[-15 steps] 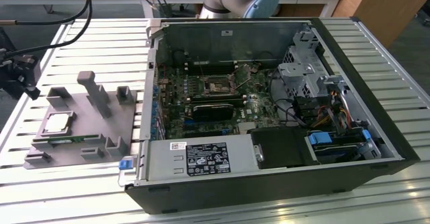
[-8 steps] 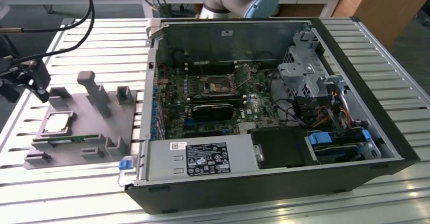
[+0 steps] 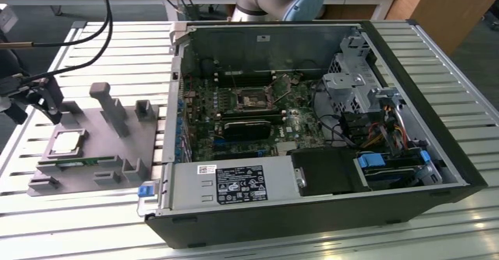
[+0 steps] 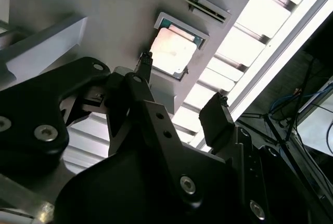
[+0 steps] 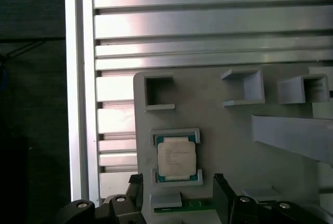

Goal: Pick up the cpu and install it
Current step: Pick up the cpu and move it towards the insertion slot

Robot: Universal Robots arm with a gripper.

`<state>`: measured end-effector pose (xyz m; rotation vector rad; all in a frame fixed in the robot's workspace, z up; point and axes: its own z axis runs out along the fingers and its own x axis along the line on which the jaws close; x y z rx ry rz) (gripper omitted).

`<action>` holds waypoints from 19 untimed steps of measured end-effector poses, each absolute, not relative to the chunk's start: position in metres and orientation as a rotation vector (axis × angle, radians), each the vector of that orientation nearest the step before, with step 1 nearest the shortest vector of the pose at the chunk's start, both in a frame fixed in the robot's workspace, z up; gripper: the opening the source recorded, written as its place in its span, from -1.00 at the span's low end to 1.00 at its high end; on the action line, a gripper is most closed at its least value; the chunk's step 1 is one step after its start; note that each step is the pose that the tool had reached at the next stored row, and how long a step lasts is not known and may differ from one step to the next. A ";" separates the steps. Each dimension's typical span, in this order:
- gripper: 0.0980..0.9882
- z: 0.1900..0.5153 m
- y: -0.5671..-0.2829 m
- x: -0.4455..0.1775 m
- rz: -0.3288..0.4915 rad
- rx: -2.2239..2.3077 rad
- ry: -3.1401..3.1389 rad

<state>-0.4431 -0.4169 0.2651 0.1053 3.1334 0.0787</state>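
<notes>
The cpu (image 3: 66, 142) is a small square chip with a dull silver top, lying flat in a recess of the grey plastic fixture (image 3: 117, 155) at the exterior view's left. My gripper (image 3: 37, 109) hangs above the table just beyond the fixture's far left corner, apart from the chip. In both wrist views the cpu (image 5: 177, 159) (image 4: 174, 50) lies just ahead of the black fingertips (image 5: 136, 181). The gripper (image 5: 177, 183) (image 4: 182, 88) is open with nothing between its fingers. The motherboard's socket (image 3: 253, 100) sits inside the open computer case (image 3: 312, 213).
A thin green memory stick (image 3: 70, 162) lies in the fixture beside the cpu. Grey posts (image 3: 109, 105) rise from the fixture. The case stands on a slatted aluminium table (image 3: 78, 225). Black cables (image 3: 93, 32) run to the gripper from above.
</notes>
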 end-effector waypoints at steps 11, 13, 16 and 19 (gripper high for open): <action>0.23 0.251 -0.417 -0.443 0.079 0.105 3.134; 0.23 0.248 -0.417 -0.443 0.079 0.105 3.134; 0.23 0.245 -0.417 -0.443 0.080 0.105 3.134; 0.23 0.241 -0.417 -0.443 0.080 0.105 3.134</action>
